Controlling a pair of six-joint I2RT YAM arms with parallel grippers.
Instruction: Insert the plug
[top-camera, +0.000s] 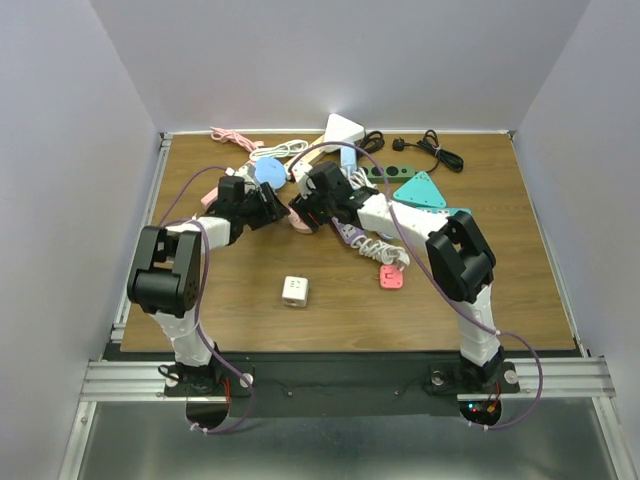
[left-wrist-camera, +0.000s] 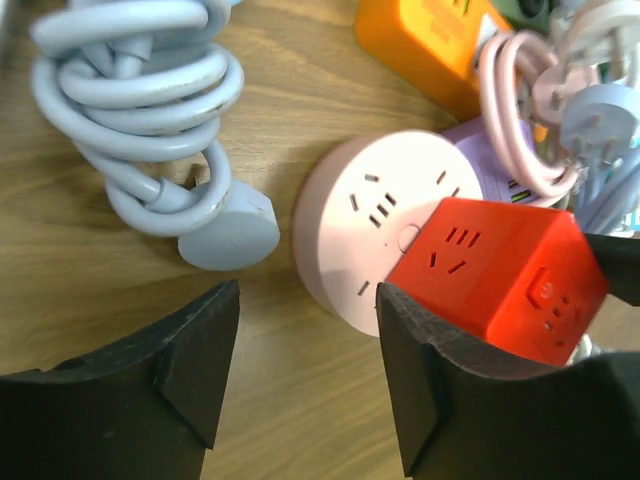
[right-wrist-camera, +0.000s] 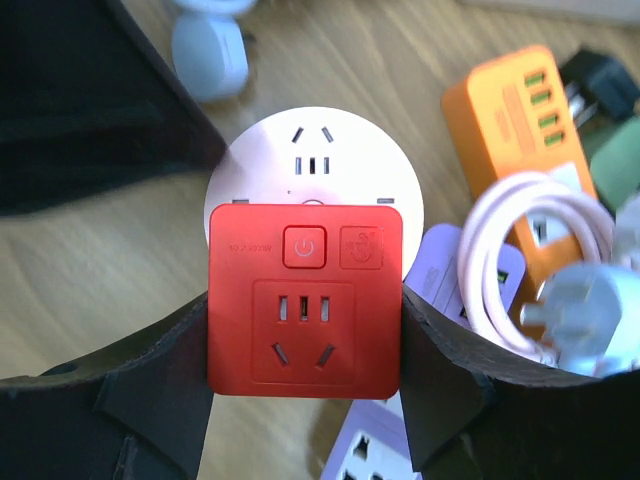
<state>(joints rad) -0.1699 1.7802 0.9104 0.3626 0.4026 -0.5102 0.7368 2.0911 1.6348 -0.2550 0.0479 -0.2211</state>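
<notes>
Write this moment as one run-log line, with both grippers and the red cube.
right gripper: shut on red cube | red cube: over pink round socket, contact unclear | left gripper: open, empty

Layout of the bench (top-camera: 500, 290). The cube socket (right-wrist-camera: 305, 300) sits between the fingers of the right pincer (right-wrist-camera: 305, 325), over the near part of the round socket (right-wrist-camera: 315, 150), which lies flat on the bench. The left pincer (left-wrist-camera: 305, 350) faces both from the left, its fingers standing apart. In the left wrist view a coiled cable (left-wrist-camera: 140, 110) lies left of the round socket, its end just beside it. In the right wrist view a port block (right-wrist-camera: 520, 120) lies to the right and a looped cord (right-wrist-camera: 520, 260) nearer. A small cube (top-camera: 295, 291) stands alone towards the near edge, well apart.
</notes>
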